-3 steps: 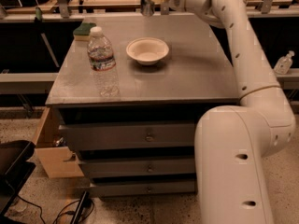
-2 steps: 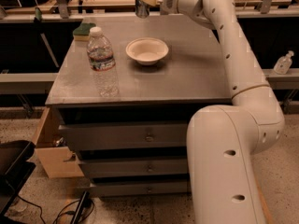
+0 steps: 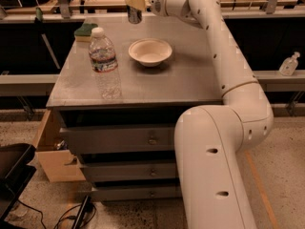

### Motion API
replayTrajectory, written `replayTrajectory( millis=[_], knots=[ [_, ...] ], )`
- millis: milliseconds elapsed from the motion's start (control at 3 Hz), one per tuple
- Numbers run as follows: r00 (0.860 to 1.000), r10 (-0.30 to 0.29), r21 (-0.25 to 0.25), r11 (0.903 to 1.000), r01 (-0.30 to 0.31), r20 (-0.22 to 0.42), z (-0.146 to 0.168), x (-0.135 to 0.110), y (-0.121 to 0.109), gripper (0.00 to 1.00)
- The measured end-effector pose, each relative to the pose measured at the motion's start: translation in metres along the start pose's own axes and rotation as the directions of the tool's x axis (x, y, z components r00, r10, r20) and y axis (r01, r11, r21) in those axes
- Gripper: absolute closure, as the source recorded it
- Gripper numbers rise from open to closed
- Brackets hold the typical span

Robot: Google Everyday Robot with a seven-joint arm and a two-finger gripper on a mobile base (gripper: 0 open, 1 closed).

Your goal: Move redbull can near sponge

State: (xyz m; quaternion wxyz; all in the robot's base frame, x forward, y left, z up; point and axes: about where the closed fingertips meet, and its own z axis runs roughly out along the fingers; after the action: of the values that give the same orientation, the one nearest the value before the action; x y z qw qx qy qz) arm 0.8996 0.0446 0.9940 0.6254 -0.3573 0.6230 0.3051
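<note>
Holds redbull can [image 3: 135, 17] clamped in jaws of gripper [image 3: 135, 5] at far bench [image 3: 190, 80] edge, right of sponge [image 3: 86, 30].

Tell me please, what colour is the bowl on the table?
Off-white bowl, camera view; the gripper holds the redbull can behind it.

Seemingly high camera looks across table [image 3: 190, 80] toward far-edge end effector [image 3: 135, 6]

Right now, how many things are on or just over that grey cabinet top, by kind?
bottle: 1
bowl: 1
sponge: 1
can: 1, held in the gripper over the far edge of the cabinet
Total: 4
</note>
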Motion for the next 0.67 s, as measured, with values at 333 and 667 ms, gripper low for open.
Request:
replayTrajectory(
  millis=[333, 667],
  knots=[
    [0.999, 0.004, -0.018, 0.9998, -0.004, -0.036, 0.018, 0.01, 0.011, 1.0],
    [0.997, 0.043, -0.055, 0.9974, -0.047, -0.071, 0.047, 0.03, 0.028, 1.0]
  ],
)
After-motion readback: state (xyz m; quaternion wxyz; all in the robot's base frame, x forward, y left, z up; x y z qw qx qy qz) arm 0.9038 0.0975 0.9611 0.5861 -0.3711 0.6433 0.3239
